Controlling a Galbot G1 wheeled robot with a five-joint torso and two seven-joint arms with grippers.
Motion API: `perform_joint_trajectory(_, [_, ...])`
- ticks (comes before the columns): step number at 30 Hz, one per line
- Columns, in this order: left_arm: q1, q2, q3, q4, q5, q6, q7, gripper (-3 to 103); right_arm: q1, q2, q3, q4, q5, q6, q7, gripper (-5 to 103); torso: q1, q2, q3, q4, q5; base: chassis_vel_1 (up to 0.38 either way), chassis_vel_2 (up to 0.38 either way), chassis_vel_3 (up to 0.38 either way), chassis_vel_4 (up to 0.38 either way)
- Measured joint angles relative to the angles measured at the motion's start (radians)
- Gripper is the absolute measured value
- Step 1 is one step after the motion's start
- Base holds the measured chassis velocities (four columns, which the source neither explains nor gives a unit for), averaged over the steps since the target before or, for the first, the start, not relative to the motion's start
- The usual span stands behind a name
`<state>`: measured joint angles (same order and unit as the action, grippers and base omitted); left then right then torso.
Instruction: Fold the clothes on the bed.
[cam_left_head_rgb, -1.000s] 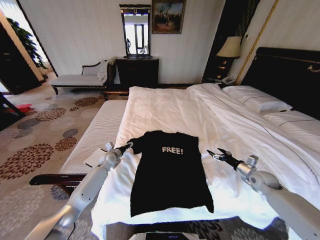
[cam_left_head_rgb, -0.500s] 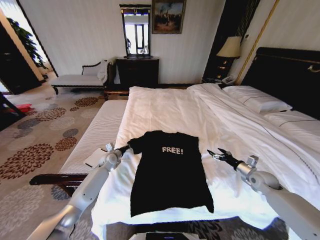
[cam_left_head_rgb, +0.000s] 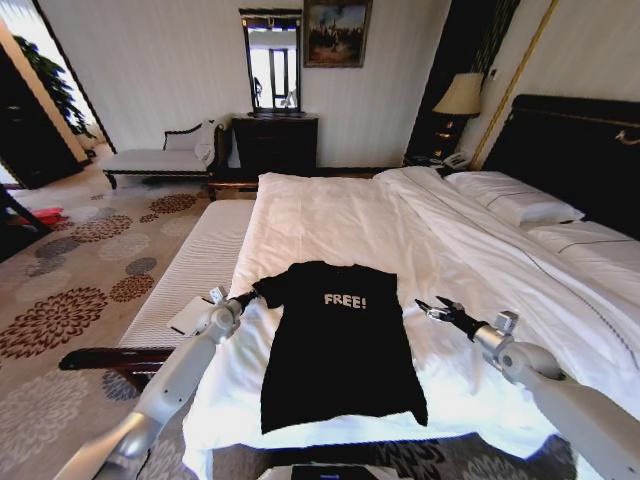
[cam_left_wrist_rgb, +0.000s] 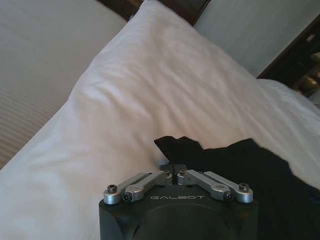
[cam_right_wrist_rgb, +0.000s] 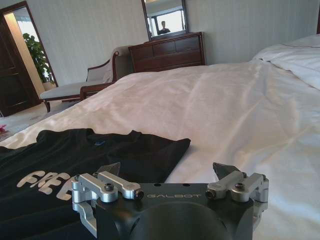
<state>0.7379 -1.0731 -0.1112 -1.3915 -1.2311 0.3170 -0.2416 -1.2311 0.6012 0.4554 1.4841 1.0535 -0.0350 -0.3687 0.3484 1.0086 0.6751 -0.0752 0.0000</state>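
Our left gripper (cam_left_head_rgb: 243, 298) is closed on the tip of the near sleeve of the T-shirt (cam_left_head_rgb: 340, 345), while our right gripper (cam_left_head_rgb: 434, 308) waits with its jaws apart just beside the other sleeve, not touching it. The shirt lies flat on the bed (cam_left_head_rgb: 340, 215) between both arms, its long axis running from the collar toward us.

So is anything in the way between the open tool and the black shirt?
No, nothing visible. The right tool hangs open just beside the T-shirt sleeve, with bare white bed sheet between them. The left tool is shut on the other sleeve.
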Motion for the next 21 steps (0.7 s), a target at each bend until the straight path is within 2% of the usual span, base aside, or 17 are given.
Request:
perform_joint_trajectory(12, [0.023, 0.063, 0.012, -0.193, -0.005, -0.005, -0.035, 0, 0.001, 0.003, 0.009, 0.003, 0.001, 0.002, -0.005, 100, 0.0, 0.0, 0.0, 0.0002, 0.0, 0.0, 0.0, 0.0, 0.0])
perform_joint_trajectory(16, [-0.015, 0.064, 0.059, -0.249, -0.008, -0.004, -0.057, 0, -0.002, 0.006, 0.009, 0.009, 0.002, 0.003, -0.008, 100, 0.0, 0.0, 0.0, 0.0002, 0.0001, 0.0, 0.0, 0.0, 0.0])
perform_joint_trajectory(21, [-0.11, 0.051, 0.185, -0.283, -0.017, -0.001, -0.078, 0, -0.025, 0.007, 0.035, 0.011, 0.002, 0.006, -0.017, 100, 0.0, 0.0, 0.0, -0.0003, 0.0003, 0.0, 0.0, 0.0, 0.0])
